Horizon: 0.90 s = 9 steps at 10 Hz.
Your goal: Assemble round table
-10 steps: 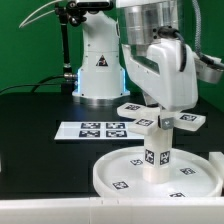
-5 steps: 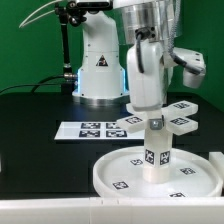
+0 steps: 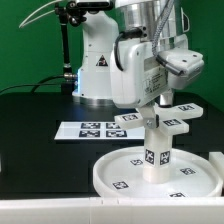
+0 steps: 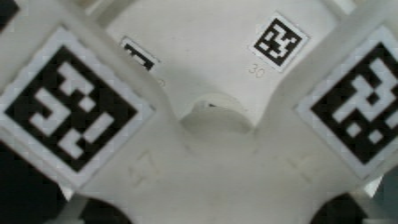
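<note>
You are looking at a black table (image 3: 40,130) carrying the parts. The marker board (image 3: 92,129) is lying flat on it near the middle, and the large round disc (image 3: 115,172) is sitting on it toward the exterior view's right, nearer the camera.

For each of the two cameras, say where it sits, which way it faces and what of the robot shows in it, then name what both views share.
Exterior view: off the arm, at table level, facing the robot's white pedestal across the large rimmed white round disc; arm and wrist show.
Wrist view: on the wrist, aimed straight at the white plastic cross-shaped base piece from very close; the jaws' tips show at the bottom corners.
Shared: the cross-shaped base piece, atop the short thick white cylinder leg in the exterior view.
</note>
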Motion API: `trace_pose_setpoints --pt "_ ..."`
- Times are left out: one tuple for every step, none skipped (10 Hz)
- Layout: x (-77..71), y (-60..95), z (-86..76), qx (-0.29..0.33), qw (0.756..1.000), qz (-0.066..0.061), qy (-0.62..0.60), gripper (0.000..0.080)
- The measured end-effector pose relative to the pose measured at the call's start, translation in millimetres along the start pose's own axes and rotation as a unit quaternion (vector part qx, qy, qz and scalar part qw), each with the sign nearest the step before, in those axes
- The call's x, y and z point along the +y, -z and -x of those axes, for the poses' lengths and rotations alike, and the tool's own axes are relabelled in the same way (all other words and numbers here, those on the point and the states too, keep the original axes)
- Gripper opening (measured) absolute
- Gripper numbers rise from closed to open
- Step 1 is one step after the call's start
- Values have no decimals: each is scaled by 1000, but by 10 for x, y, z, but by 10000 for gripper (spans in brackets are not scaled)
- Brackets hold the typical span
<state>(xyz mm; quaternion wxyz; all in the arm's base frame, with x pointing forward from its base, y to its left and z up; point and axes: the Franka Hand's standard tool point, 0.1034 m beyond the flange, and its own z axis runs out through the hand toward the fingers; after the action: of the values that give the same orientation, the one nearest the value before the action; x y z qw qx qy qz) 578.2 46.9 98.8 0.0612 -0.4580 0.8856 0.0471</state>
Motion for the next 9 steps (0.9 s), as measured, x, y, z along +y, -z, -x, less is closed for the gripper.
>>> trace_pose_setpoints --pt "0 -1 -1 -1 1000 -1 9 453" --pt "11 -11 6 -1 1000 0 16 546" --pt "13 -12 10 -1 1000 0 22 617" --pt "1 45 25 -5 999 0 41 617" --pt "-15 132 59 -14 999 -4 48 643" --pt "-10 193 79 -20 999 -6 48 648" --pt "-13 248 111 -25 998 -8 49 648" --pt "-12 292 158 -33 998 -12 44 649" --pt "-10 285 156 -33 998 -12 57 649"
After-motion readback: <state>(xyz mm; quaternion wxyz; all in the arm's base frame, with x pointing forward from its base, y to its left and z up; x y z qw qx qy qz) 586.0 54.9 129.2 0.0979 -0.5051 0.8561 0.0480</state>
